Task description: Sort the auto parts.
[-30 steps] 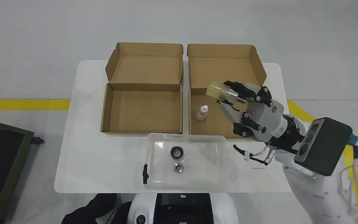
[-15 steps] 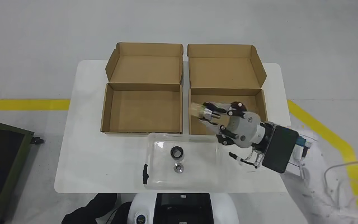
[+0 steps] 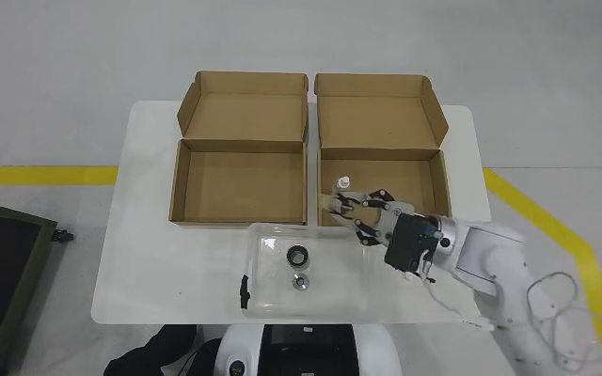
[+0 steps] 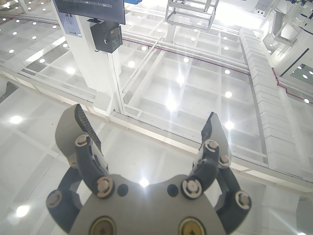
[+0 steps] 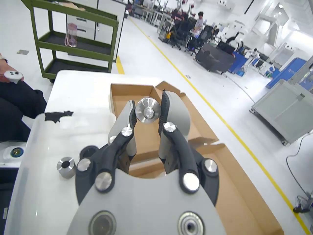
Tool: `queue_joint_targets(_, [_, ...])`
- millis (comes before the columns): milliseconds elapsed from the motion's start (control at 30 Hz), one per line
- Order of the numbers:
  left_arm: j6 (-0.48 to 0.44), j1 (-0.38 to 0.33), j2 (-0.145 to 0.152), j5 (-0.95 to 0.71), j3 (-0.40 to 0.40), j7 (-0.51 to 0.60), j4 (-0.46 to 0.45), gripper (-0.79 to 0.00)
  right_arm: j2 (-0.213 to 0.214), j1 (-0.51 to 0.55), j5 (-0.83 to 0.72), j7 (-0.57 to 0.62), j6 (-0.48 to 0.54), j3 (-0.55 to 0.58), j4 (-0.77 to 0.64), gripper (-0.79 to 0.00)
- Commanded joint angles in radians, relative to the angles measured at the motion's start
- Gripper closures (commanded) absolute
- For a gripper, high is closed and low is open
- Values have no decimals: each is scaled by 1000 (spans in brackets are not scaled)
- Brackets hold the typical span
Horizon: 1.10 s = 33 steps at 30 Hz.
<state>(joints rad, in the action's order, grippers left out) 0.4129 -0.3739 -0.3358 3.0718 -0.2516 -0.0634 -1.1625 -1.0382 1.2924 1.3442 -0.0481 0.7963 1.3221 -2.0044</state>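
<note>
My right gripper [image 5: 148, 100] is shut on a round flanged metal part [image 5: 148, 112], whose flat face is turned toward the wrist camera. From the top, this gripper [image 3: 337, 200] sits high over the front left corner of the right cardboard box [image 3: 428, 179]. A small white bottle [image 3: 344, 180] stands in that box below the fingers. The clear plastic tray [image 3: 273, 282] in front holds a black ring [image 3: 298, 254] and a metal cylinder [image 3: 300, 281]. My left gripper [image 4: 144, 116] is open, holds nothing and points up at the ceiling.
The left cardboard box [image 3: 188, 188] stands open beside the right one, both with lids folded back. The tray [image 5: 49, 133] lies well below the right fingers. A green cart [image 5: 73, 37] stands on the floor beyond the table.
The right arm has come down from above the right box's middle toward its front left corner, still high above the tray. The parts in the tray have stayed put.
</note>
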Motion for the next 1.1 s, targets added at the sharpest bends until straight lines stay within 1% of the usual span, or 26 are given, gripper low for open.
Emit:
queue_joint_targets(0, [0,0,0,0,0,0,0,-785,1,1,-31,41,0,5,-5,0])
queue_joint_targets(100, [0,0,0,0,0,0,0,-785,3,-4,-48,91,2,12,12,0])
queue_joint_targets(267, [0,0,0,0,0,0,0,-785,3,-27,-30,157,-18,5,84,0])
queue_joint_targets(433, [0,0,0,0,0,0,0,-785,4,-52,-10,195,-40,9,155,0])
queue_joint_targets(633, [0,0,0,0,0,0,0,-785,8,-79,29,257,-42,17,212,0])
queue_joint_targets(800, [0,0,0,0,0,0,0,-785,7,-115,60,366,-39,-17,246,0])
queue_joint_targets(867, [0,0,0,0,0,0,0,-785,5,-141,98,442,-50,-37,260,0])
queue_joint_targets(1067, [0,0,0,0,0,0,0,-785,-8,-205,56,573,-63,-105,312,0])
